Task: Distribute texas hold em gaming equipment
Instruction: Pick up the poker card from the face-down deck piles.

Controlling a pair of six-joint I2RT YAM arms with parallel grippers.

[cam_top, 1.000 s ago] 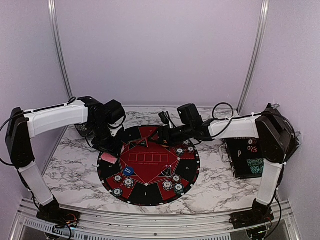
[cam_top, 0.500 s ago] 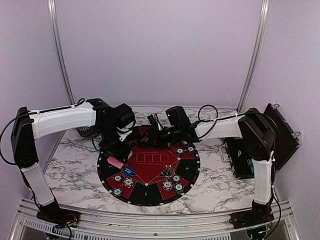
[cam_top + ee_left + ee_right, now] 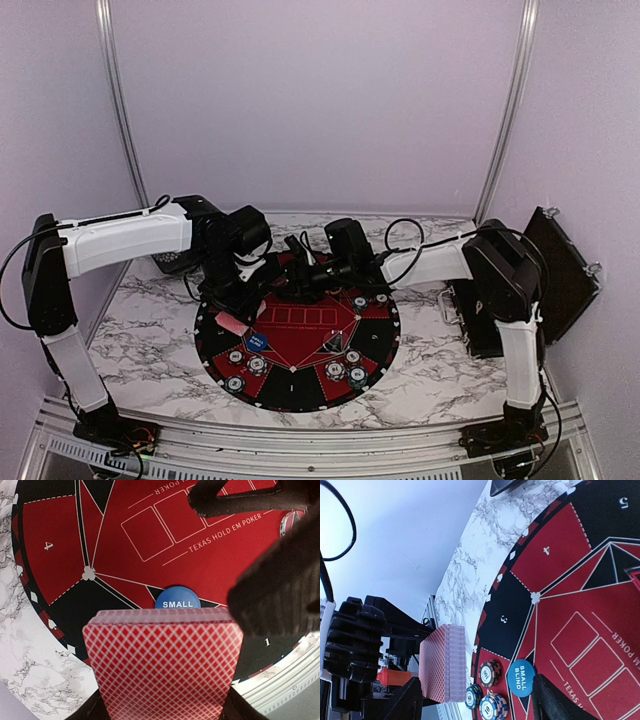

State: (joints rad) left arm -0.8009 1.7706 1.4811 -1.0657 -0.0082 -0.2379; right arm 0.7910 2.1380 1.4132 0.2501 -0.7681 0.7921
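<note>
Red cards (image 3: 162,660): my left gripper (image 3: 234,306) pinches them tight.
Right gripper (image 3: 297,273): wide open, empty, just slid toward nine o'clock.
Means: maybe I take one card next.

Table (image 3: 140,350): a white marble-patterned top with grey veining is recorded in all views. It is enclosed at the back and both sides by plain pale lilac walls (image 3: 320,100). A slim metal left upright (image 3: 118,100) and right upright (image 3: 510,100) are seen against the back wall. A ridged aluminium rail (image 3: 300,440) is fixed along the near table edge. Lighting is noted as even and diffuse.
</note>
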